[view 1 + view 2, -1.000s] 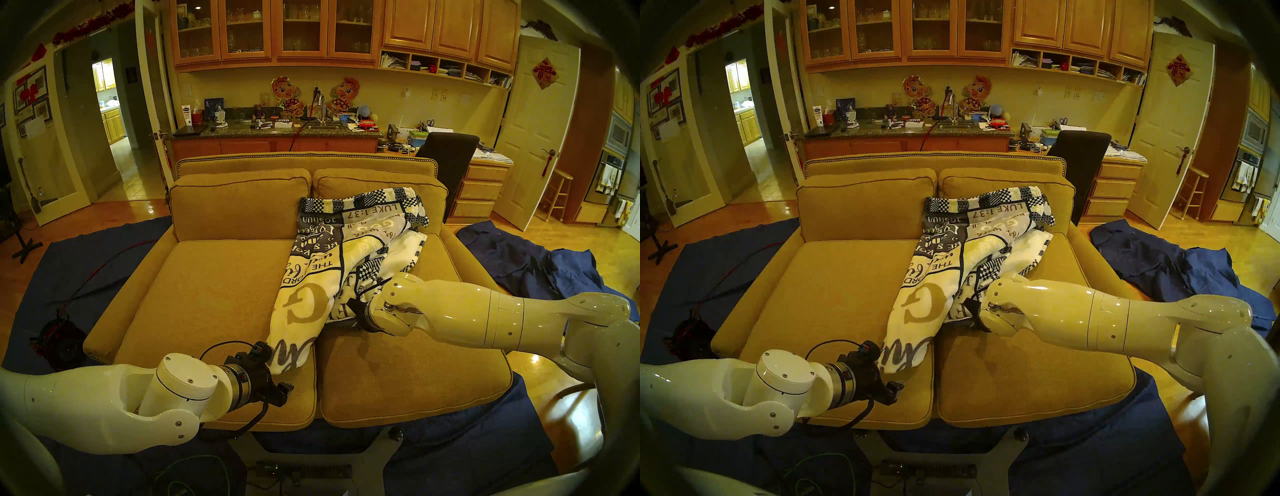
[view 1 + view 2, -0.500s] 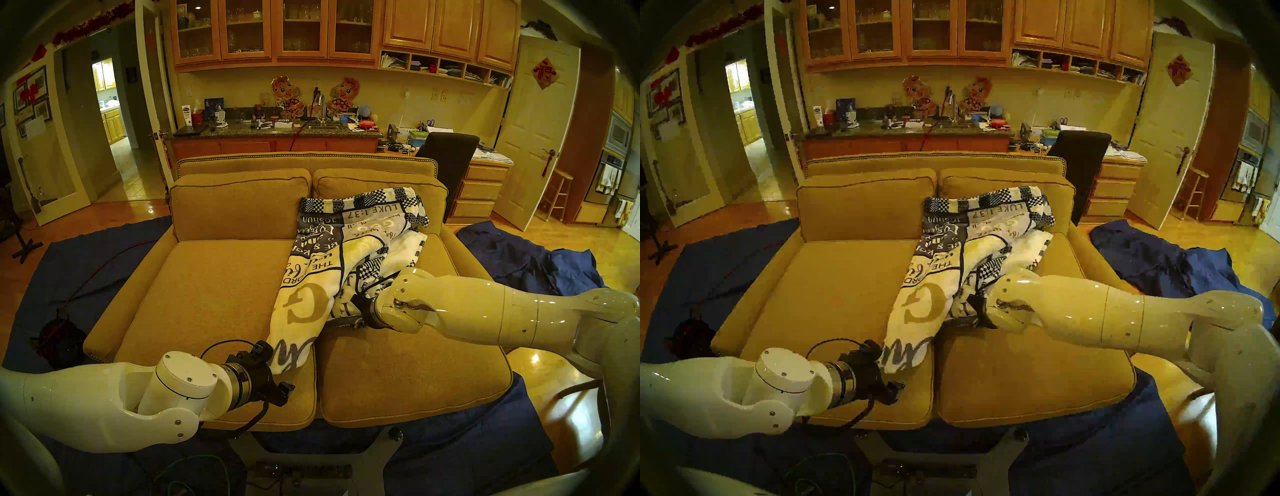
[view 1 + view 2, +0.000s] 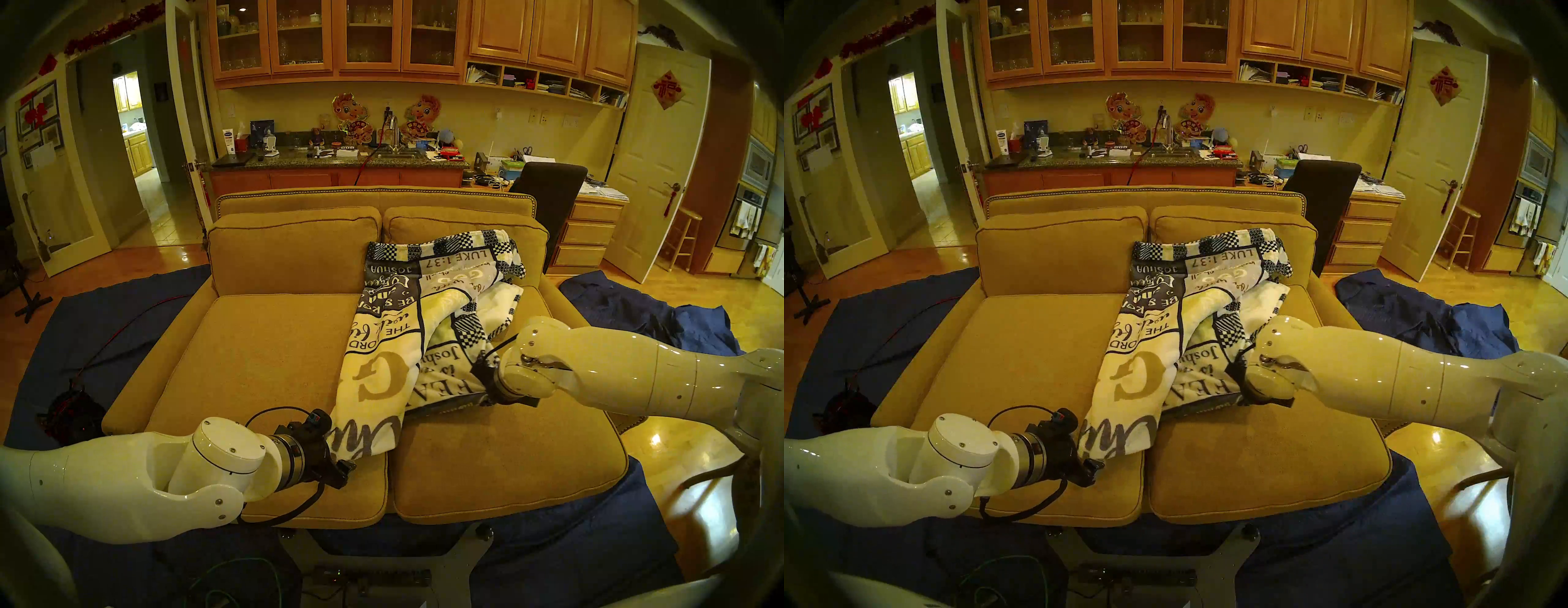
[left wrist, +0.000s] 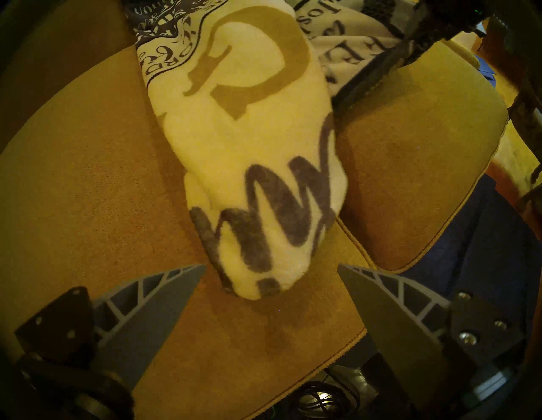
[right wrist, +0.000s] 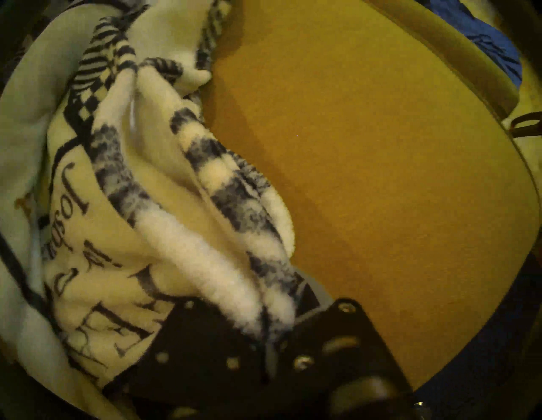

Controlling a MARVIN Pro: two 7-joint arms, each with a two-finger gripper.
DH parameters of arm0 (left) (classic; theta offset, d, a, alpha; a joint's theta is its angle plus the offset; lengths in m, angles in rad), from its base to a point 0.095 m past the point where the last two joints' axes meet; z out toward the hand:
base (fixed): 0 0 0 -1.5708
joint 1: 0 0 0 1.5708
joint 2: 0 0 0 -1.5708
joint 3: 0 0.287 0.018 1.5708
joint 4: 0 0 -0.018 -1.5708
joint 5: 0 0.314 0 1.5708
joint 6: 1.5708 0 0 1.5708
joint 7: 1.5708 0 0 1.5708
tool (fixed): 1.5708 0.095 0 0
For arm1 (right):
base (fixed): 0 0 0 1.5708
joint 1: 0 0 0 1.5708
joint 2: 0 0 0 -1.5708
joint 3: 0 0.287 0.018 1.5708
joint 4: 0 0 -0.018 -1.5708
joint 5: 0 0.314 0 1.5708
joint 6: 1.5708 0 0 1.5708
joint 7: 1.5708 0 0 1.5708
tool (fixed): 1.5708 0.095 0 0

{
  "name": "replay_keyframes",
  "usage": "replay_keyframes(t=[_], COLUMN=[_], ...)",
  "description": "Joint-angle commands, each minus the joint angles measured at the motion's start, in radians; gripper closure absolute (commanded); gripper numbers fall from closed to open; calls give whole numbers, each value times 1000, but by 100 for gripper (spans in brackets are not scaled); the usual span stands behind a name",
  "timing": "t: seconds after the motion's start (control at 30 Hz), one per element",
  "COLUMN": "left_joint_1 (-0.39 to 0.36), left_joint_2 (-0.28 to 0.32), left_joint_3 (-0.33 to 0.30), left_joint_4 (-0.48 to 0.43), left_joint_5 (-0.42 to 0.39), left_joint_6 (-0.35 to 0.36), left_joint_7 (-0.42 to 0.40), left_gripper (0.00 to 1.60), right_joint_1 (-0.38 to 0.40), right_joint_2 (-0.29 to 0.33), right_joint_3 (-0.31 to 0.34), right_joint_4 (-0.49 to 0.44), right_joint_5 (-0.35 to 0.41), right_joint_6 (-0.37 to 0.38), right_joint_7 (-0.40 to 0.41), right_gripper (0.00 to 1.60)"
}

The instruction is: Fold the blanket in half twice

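Item: blanket, plush cream fleece with navy lettering and checkered edge, lying bunched in a diagonal heap on the sofa, from the right back cushion down to the front of the seat, across the seam between the two seat cushions. Not yet spread; no fold made. Right gripper: clenched on a gathered bunch of the checkered edge, fleece ridges pinched between the closed fingers and fanning away from them toward the heap; bare seat cushion lies to the fingers' other side. Left gripper: released, jaws wide, empty; the blanket's rounded near tip sits just ahead of and between the two fingers, apart from both. Step in hand, as judged: open the heap out so that edges and corners can be found. Handling notes: draw the right-hand edge outward and low over the cushion, slowly, so the layers slide apart instead of dragging the whole heap; the left fingers should advance until the tip is well between them, then close on a single hem, not the thick roll. Risk: fleece is bulky, and a shallow pinch may slip.
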Motion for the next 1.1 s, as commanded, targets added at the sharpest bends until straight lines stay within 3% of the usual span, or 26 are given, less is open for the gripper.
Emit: replay_keyframes(t=[0.0,0.53,0.6,0.63,0.73,0.77,0.8,0.87,0.93,1.07], left_joint_1=[-28,-47,-49,-50,-53,-53,-54,-55,-56,-58], left_joint_2=[-17,-50,-57,-61,-72,-74,-75,-77,-80,-86], left_joint_3=[-16,-22,-21,-20,-17,-17,-17,-17,-17,-17], left_joint_4=[6,44,51,56,69,72,73,78,80,87], left_joint_5=[4,12,12,13,18,19,20,23,25,29], left_joint_6=[11,59,65,69,78,81,83,87,91,99], left_joint_7=[-19,-78,-86,-93,-112,-118,-121,-131,-139,-155], left_gripper=[0,0,0,0,0,0,0,0,0,0], right_joint_1=[20,56,57,58,69,70,73,76,78,75], right_joint_2=[112,253,238,283,283,313,297,337,326,384], right_joint_3=[-21,-69,-81,-78,-91,-90,-95,-96,-108,-112], right_joint_4=[9,26,54,21,29,6,21,-10,9,-17], right_joint_5=[3,24,26,29,36,36,38,37,35,35], right_joint_6=[36,95,99,111,126,136,137,153,158,180], right_joint_7=[-61,-79,-86,-67,-66,-49,-56,-31,-39,11], right_gripper=[160,160,160,160,160,160,160,160,160,160])
